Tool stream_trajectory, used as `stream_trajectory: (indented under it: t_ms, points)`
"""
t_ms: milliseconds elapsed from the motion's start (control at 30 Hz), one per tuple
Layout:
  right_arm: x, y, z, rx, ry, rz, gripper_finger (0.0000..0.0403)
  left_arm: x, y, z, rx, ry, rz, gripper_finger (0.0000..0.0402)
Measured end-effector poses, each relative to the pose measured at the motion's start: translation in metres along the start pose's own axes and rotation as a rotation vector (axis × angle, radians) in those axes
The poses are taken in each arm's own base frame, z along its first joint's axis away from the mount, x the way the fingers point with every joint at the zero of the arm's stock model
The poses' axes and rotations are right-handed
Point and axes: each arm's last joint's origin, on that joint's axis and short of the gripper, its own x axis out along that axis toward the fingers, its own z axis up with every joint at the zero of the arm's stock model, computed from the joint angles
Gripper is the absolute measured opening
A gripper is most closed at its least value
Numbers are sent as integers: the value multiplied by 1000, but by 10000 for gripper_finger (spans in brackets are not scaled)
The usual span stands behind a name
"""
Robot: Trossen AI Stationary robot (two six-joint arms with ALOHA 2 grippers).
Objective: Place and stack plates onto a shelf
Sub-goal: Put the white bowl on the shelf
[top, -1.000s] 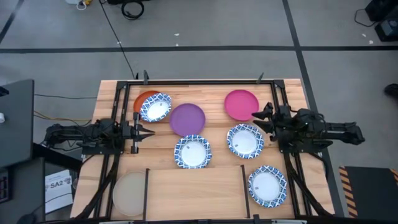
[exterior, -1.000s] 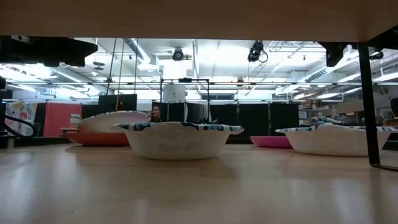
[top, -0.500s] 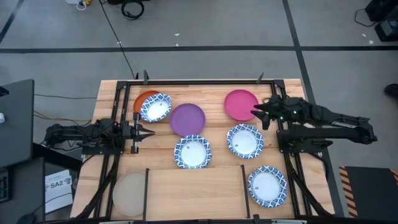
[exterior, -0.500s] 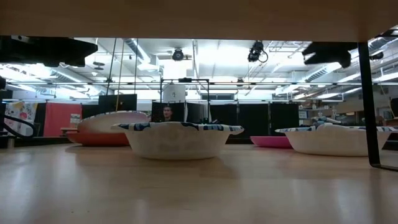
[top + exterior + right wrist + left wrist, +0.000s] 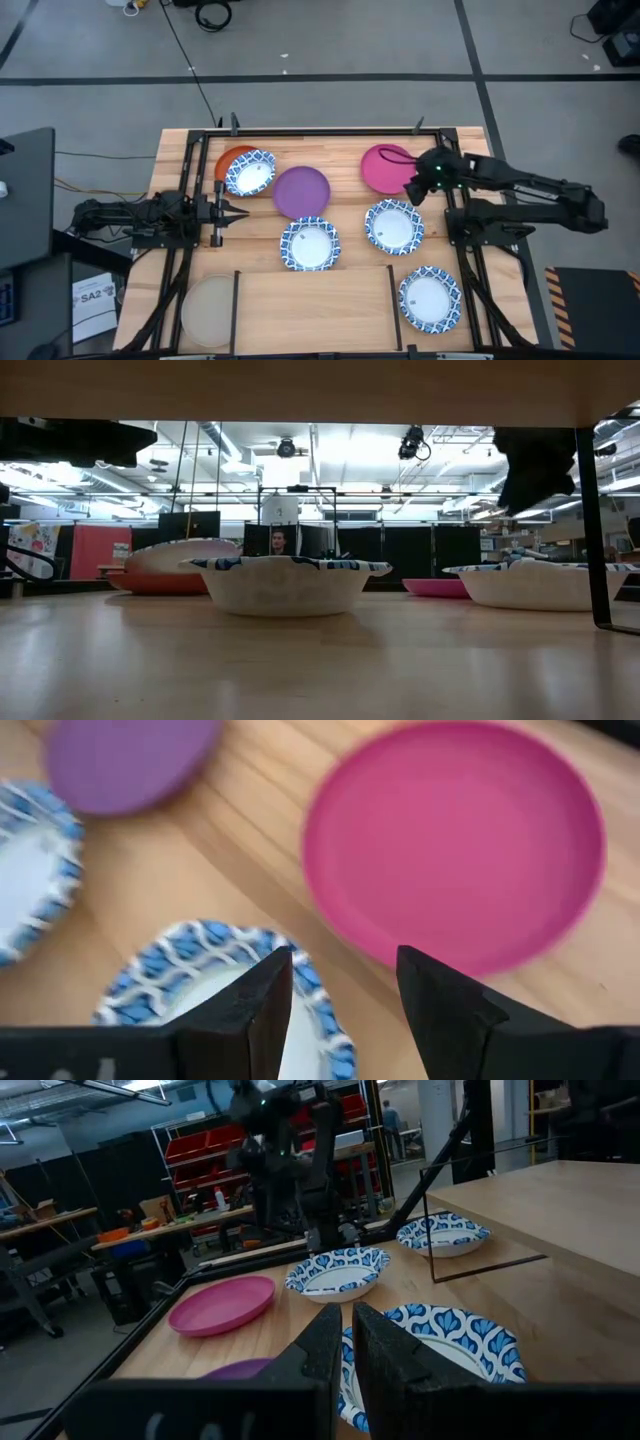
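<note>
The magenta plate (image 5: 386, 165) lies at the table's far right. My right gripper (image 5: 411, 189) hovers open above its near edge, pointing down; in the right wrist view (image 5: 345, 960) its fingers stand over the gap between the magenta plate (image 5: 455, 835) and a blue-rimmed plate (image 5: 215, 990). My left gripper (image 5: 241, 211) waits shut at the left, near the purple plate (image 5: 301, 191). Blue-rimmed plates lie at mid table (image 5: 310, 244) and right of it (image 5: 394, 225). One (image 5: 249, 172) rests on the orange plate (image 5: 230, 158). One (image 5: 430, 298) lies on the table right of the shelf, the beige plate (image 5: 209, 310) left of it.
The shelf (image 5: 315, 310) runs along the near edge, with thin black bars (image 5: 395, 305) at its two ends. Black frame rails (image 5: 320, 132) border the table. In the low view my right gripper (image 5: 535, 465) hangs above the plates. A person shows far behind the table (image 5: 279, 542).
My right gripper has come down by the magenta plate's near edge, and has tipped to point down. The plates have not moved.
</note>
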Motion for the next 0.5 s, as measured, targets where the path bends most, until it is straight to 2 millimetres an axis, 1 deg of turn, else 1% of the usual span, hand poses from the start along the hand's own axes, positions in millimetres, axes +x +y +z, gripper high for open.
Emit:
stream_trajectory:
  t_ms: [167, 367, 500]
  points:
    - [14, -1, 2, -36, 107, 35, 187, 0, 0, 0, 0, 0, 0, 36]
    - [30, -4, 4, -39, 190, -26, 187, 0, 0, 0, 0, 0, 0, 36]
    - [39, -4, 3, -77, 248, -18, 187, 0, 0, 0, 0, 0, 0, 36]
